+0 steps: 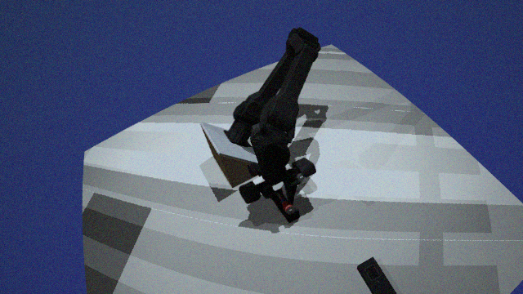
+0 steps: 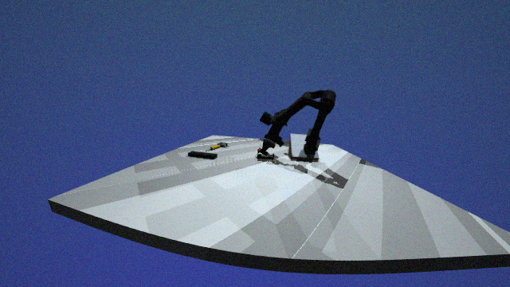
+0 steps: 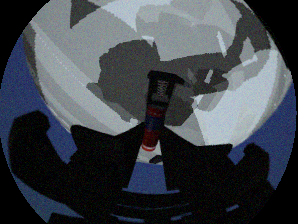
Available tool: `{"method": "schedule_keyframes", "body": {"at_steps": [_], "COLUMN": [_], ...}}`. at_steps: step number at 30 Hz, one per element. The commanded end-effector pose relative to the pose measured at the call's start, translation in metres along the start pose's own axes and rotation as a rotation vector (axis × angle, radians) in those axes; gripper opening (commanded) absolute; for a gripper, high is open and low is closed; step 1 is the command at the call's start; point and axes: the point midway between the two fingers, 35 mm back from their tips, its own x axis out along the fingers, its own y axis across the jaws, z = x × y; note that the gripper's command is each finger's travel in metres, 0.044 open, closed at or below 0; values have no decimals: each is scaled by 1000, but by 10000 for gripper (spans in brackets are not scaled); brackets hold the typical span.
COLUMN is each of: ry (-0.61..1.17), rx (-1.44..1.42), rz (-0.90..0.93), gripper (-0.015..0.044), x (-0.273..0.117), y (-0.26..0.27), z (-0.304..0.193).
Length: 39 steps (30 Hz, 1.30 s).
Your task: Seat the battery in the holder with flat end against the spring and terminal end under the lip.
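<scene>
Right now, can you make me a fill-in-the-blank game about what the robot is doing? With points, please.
1. The gripper (image 1: 291, 201) (image 3: 152, 125) is holding the ____.
2. The battery's colors in the wrist view are blue and ____.
3. The tool with the black head (image 2: 223, 145) has a ____ handle.
4. The robot's arm (image 1: 286, 94) (image 2: 320, 115) is colored ____.

Missing words: battery; red; yellow; black.

Matte black finish is observed on the arm (image 1: 286, 94) (image 2: 320, 108). Two long, slender links are joined by a blocky elbow (image 1: 303, 38) (image 2: 327, 97). Dark, tapered fingers are fitted to the gripper (image 1: 289, 202) (image 2: 263, 151) (image 3: 152, 132), flanked by curved, hooked black parts (image 3: 30, 145). Fine surface detail is obscured by darkness.
</scene>
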Motion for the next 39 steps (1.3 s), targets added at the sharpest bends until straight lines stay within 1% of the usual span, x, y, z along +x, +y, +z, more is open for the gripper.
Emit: {"method": "schedule_keyframes", "body": {"at_steps": [1,39], "ry": [18,64], "rx": [11,-22], "rz": [-11,-25], "gripper": [76,76], "x": [2,1], "y": [-2,-2], "z": [4,17]}}
